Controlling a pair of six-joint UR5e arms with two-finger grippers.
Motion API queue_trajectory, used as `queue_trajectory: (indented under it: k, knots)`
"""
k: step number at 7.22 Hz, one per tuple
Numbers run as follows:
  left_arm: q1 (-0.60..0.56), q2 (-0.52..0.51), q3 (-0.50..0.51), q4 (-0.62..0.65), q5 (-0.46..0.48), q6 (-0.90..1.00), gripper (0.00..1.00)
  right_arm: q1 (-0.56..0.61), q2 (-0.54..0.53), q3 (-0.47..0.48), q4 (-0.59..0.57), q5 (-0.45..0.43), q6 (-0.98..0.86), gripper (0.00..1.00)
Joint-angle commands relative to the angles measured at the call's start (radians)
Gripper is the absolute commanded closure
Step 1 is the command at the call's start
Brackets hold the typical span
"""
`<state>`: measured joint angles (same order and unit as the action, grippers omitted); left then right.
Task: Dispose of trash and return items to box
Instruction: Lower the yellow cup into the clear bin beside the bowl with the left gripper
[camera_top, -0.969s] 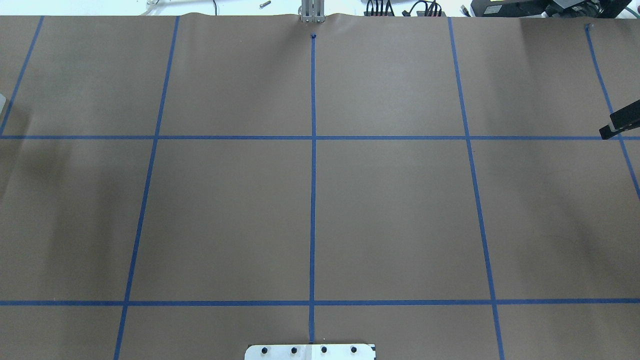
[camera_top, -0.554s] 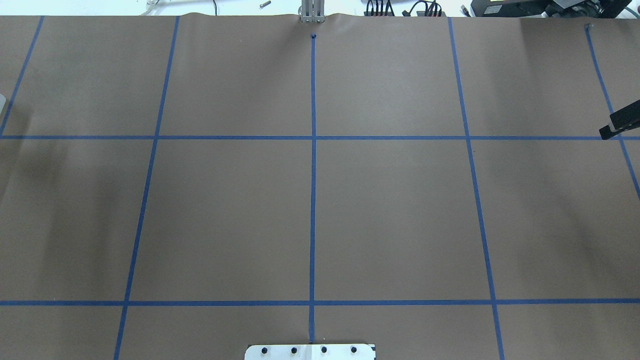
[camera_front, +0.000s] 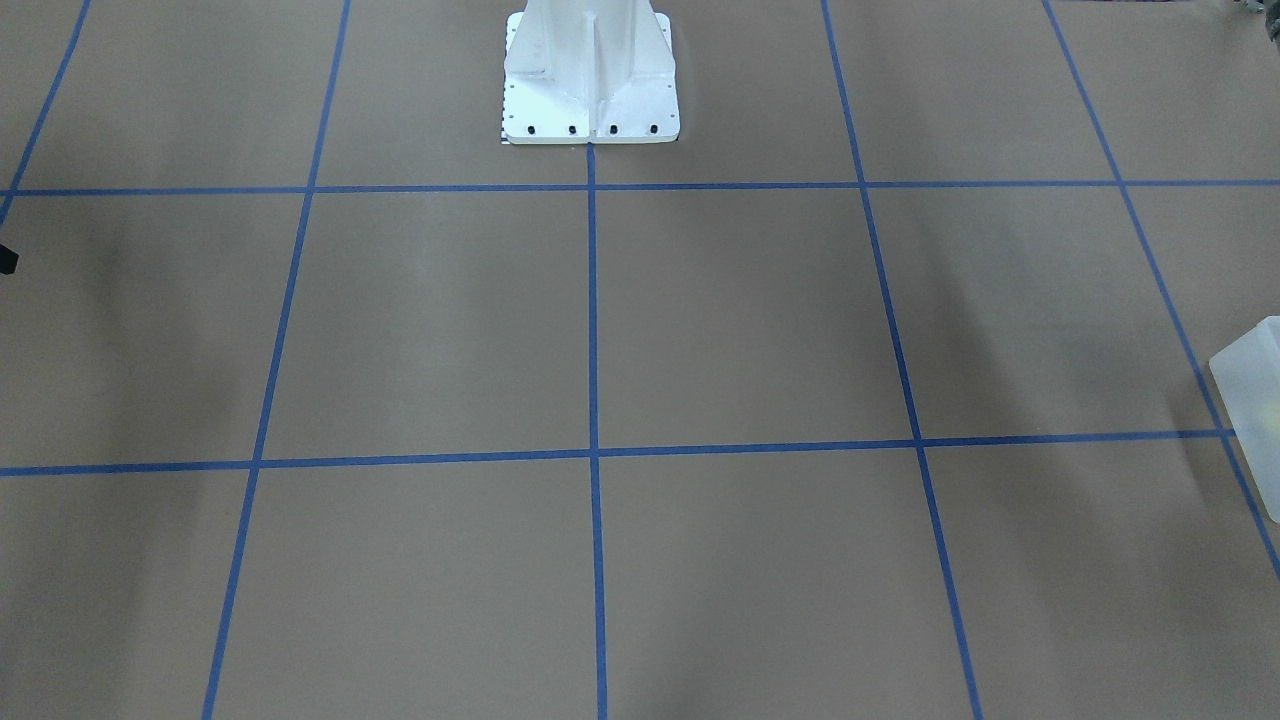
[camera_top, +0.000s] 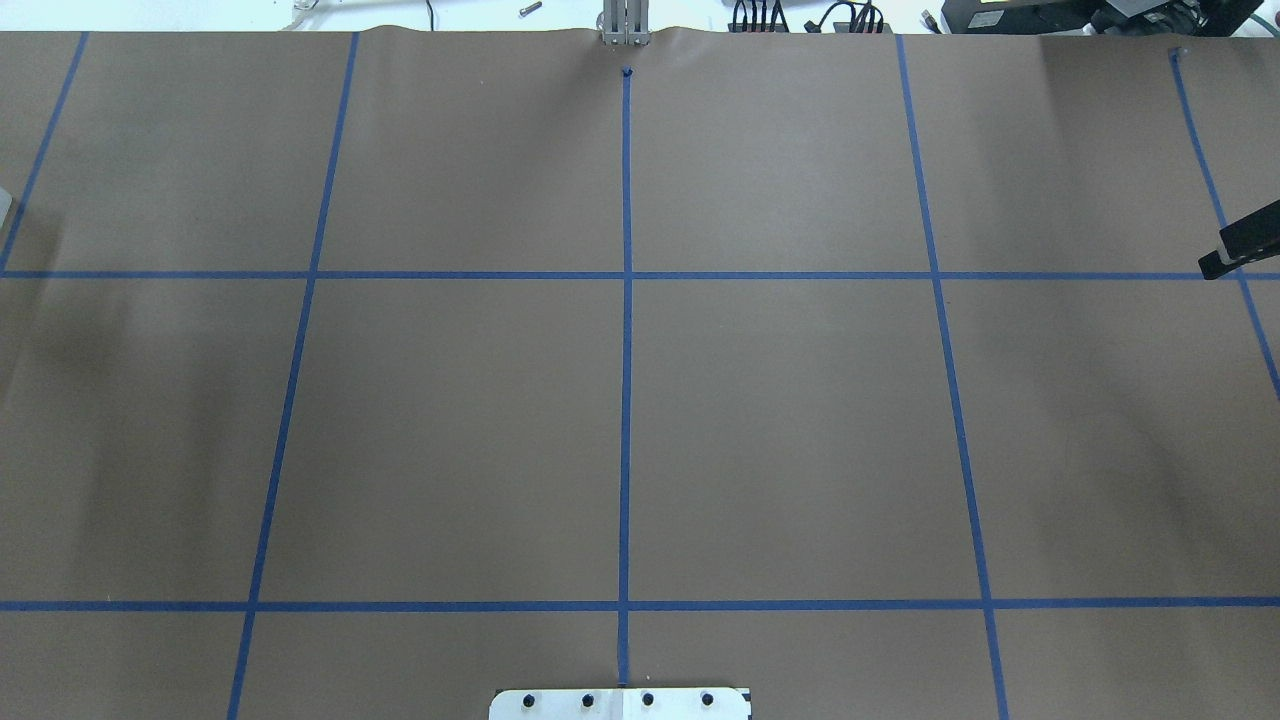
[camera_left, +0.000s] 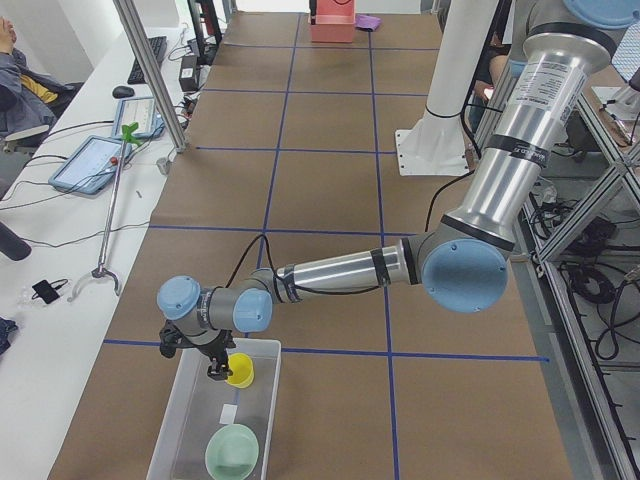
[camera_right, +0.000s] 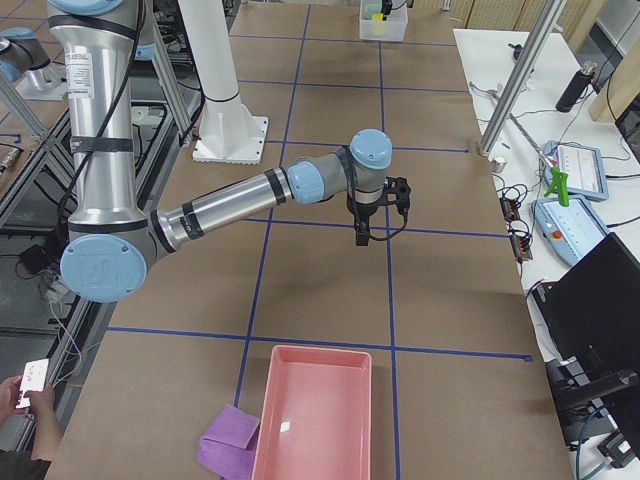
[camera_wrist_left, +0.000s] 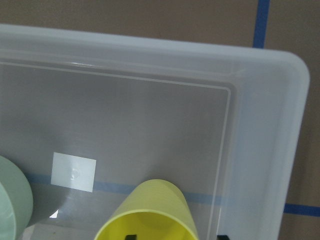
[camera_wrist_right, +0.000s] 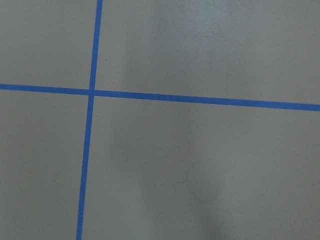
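yellow cup (camera_wrist_left: 145, 215) is within the box (camera_wrist_left: 270, 80), by a corner, near a green bowl (camera_wrist_left: 12, 200). left hand (camera_left: 214, 368) is at its rim; clenched or released, cannot tell. likely light, stiff, slick: pinch the wall at the rim. right hand (camera_right: 362, 232): cannot tell.

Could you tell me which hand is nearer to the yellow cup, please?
Left. The left hand is right at the cup, above the box; the right hand hovers over the table, far away.
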<state>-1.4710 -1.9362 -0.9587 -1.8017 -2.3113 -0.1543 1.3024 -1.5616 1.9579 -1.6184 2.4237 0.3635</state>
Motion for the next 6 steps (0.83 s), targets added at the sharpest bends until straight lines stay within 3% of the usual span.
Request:
queue_trajectory:
  k: [1, 3, 4, 6]
  knots:
    - [-0.047, 0.000, -0.090, 0.084, -0.008, 0.004, 0.02, 0.000, 0.000, 0.001, 0.000, 0.000, 0.002, 0.00]
    - [-0.061, 0.006, -0.367, 0.360, -0.007, 0.002, 0.02, 0.000, 0.000, 0.004, 0.000, 0.002, 0.000, 0.00]
    - [-0.051, 0.038, -0.528, 0.425, -0.023, -0.081, 0.02, 0.000, 0.000, 0.006, 0.002, 0.002, 0.000, 0.00]
    - [0.073, 0.196, -0.919, 0.407, -0.060, -0.240, 0.02, 0.002, -0.014, 0.021, 0.002, -0.003, -0.002, 0.00]
